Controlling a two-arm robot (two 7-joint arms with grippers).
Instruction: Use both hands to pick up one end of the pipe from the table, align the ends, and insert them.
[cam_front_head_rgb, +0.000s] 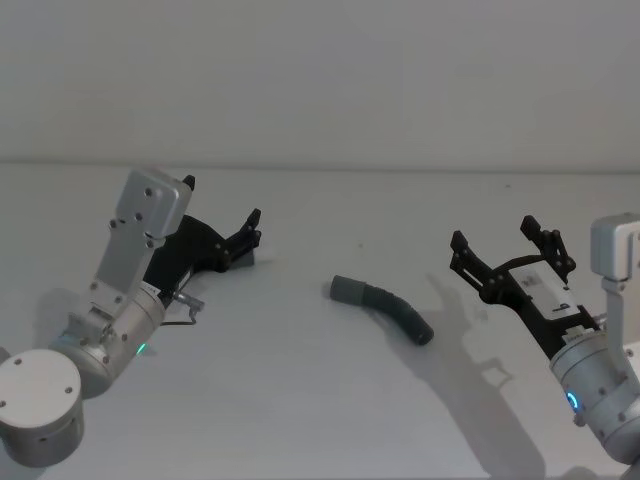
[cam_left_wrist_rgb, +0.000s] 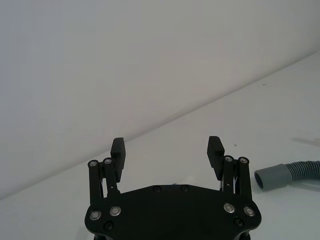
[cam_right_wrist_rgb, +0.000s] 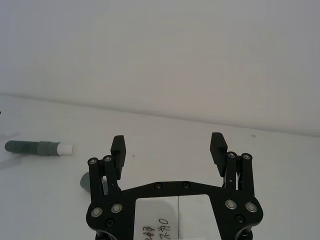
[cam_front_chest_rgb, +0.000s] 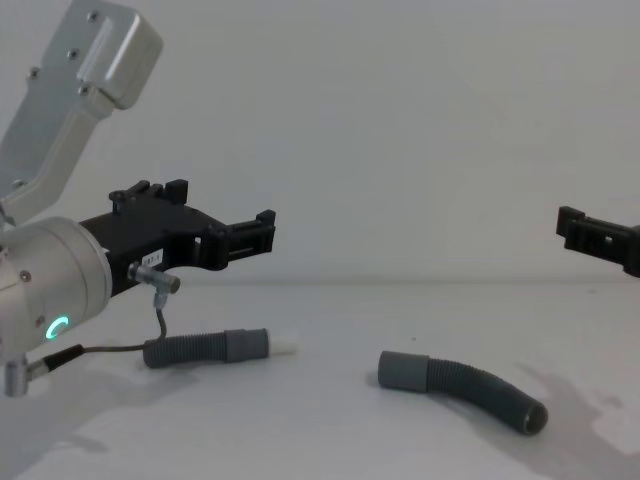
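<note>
The pipe lies on the off-white table (cam_front_head_rgb: 300, 410) in two pieces. The short straight piece (cam_front_chest_rgb: 205, 347) has a white plug tip (cam_front_chest_rgb: 288, 343) pointing toward the curved piece (cam_front_chest_rgb: 470, 388), whose smooth grey cuff (cam_front_chest_rgb: 403, 371) faces it across a gap. The curved piece (cam_front_head_rgb: 388, 305) lies mid-table. My left gripper (cam_front_chest_rgb: 215, 212) hovers open above the short piece, empty (cam_left_wrist_rgb: 167, 150). My right gripper (cam_front_head_rgb: 505, 245) hangs open and empty to the right of the curved piece (cam_right_wrist_rgb: 167, 145). The short piece (cam_right_wrist_rgb: 40, 148) shows far off in the right wrist view, and the cuff (cam_left_wrist_rgb: 274, 176) in the left wrist view.
A thin grey cable (cam_front_chest_rgb: 120, 349) loops from my left wrist down toward the short piece's rear end. A plain pale wall (cam_front_head_rgb: 320, 80) closes the table's far edge. Bare table lies between and in front of the two pieces.
</note>
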